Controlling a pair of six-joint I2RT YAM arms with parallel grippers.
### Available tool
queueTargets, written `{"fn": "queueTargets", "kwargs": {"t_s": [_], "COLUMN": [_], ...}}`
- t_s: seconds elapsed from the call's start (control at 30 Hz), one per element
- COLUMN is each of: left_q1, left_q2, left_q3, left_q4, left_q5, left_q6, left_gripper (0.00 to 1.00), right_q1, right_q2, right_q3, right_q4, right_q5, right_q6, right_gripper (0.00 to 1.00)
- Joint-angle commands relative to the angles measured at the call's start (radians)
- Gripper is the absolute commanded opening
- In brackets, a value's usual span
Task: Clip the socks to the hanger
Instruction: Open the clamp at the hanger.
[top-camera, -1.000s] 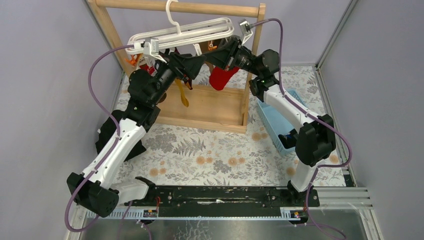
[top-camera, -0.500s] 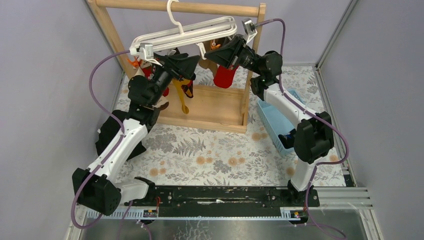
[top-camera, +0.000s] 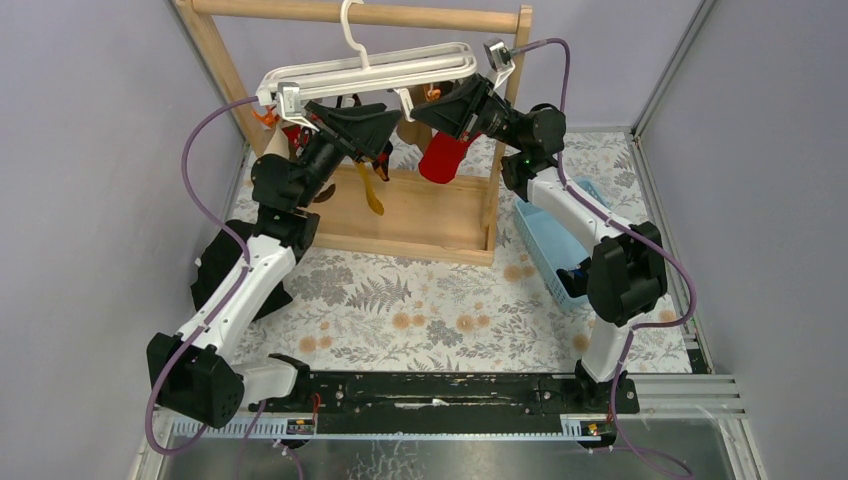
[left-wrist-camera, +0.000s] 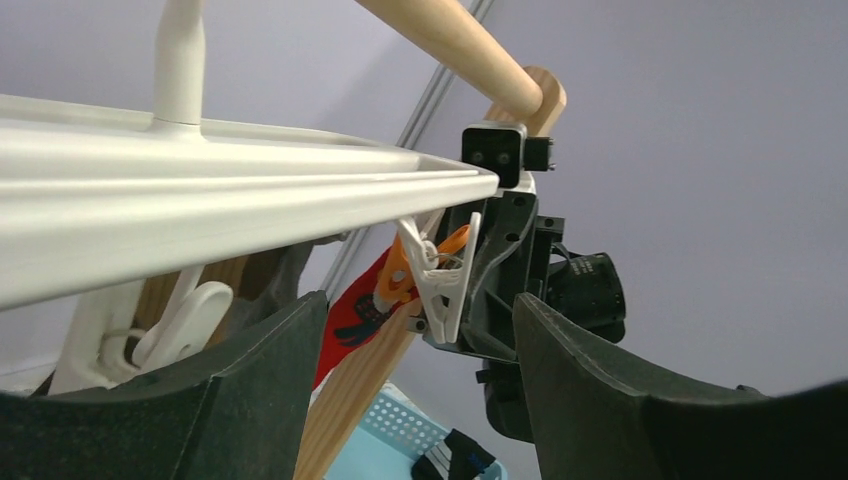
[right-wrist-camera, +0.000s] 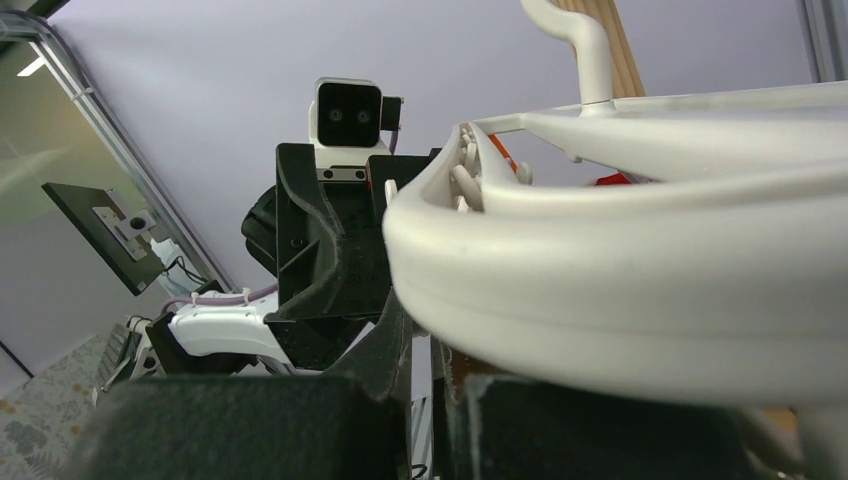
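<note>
The white hanger (top-camera: 370, 68) hangs by its hook from the wooden rail (top-camera: 400, 15). Near its right end a white clip (left-wrist-camera: 440, 285) dangles with an orange clip (left-wrist-camera: 395, 285) beside it. My left gripper (top-camera: 388, 122) (left-wrist-camera: 420, 305) is open just below the bars, with the white clip hanging between its wide jaws and untouched. My right gripper (top-camera: 425, 103) (right-wrist-camera: 428, 370) faces it under the hanger's right end, shut at the white clip, with the red sock (top-camera: 443, 155) (left-wrist-camera: 355, 315) hanging behind it. A mustard yellow sock (top-camera: 368, 190) hangs under the left gripper.
The wooden rack's base (top-camera: 420, 215) lies beneath both grippers, with its right post (top-camera: 500, 130) close behind the right wrist. A light blue basket (top-camera: 545, 245) (left-wrist-camera: 400, 440) stands at the right and holds a black sock with blue (top-camera: 578, 275) (left-wrist-camera: 462, 458). Floral cloth covers the table (top-camera: 430, 300).
My left gripper has stayed about in place and its jaws have narrowed a little. The hanger has swung more level. The right gripper and red sock shifted slightly.
</note>
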Motion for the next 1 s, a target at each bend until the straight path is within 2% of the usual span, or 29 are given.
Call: {"fn": "queueTargets", "kwargs": {"t_s": [0.0,0.2,0.97], "left_q1": [0.008,0.007,-0.016], "left_q2": [0.004,0.031,0.163], "left_q3": [0.031,0.049,0.12], "left_q4": [0.098,0.136,0.185], "left_q5": [0.045,0.068,0.057], "left_q6": [-0.054,-0.096,-0.093], "left_gripper": [0.74,0.73,0.72], "right_q1": [-0.015,-0.014,-0.013], "right_q2": [0.0,-0.019,-0.027], "right_q3": [0.0,-0.005,-0.009], "right_q4": [0.03,-0.032,-0.035], "right_q5": [-0.014,-0.011,-0.036], "right_q6": [0.027,-0.017,-0.01], "right_gripper": [0.0,0.0,0.0]}}
